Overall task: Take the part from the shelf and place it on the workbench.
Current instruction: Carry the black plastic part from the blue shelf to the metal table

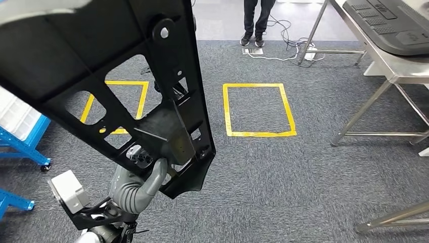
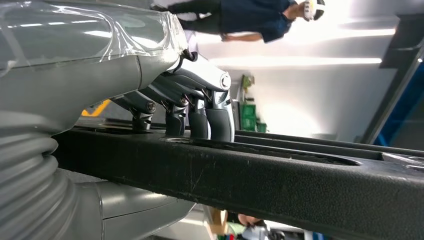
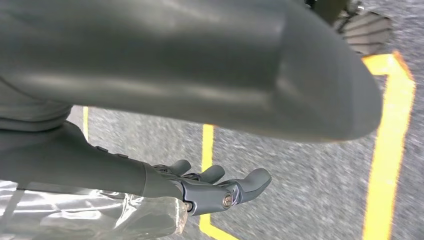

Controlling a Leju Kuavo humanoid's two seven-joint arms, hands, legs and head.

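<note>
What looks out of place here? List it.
Nothing looks damaged or spilled. The black part hangs tilted across the head view, gripped by the left hand alone near its lower end, so much of its length sticks out unsupported. The right hand holds nothing. Loose cables lie on the carpet by the workbench.

Grey carpet (image 1: 283,172) covers the floor, marked with two yellow tape squares (image 1: 259,109) near the centre. A steel desk (image 1: 389,61) stands at two o'clock, a blue rack (image 1: 23,147) at nine, and a person's legs (image 1: 257,20) with cables (image 1: 283,48) at twelve.
</note>
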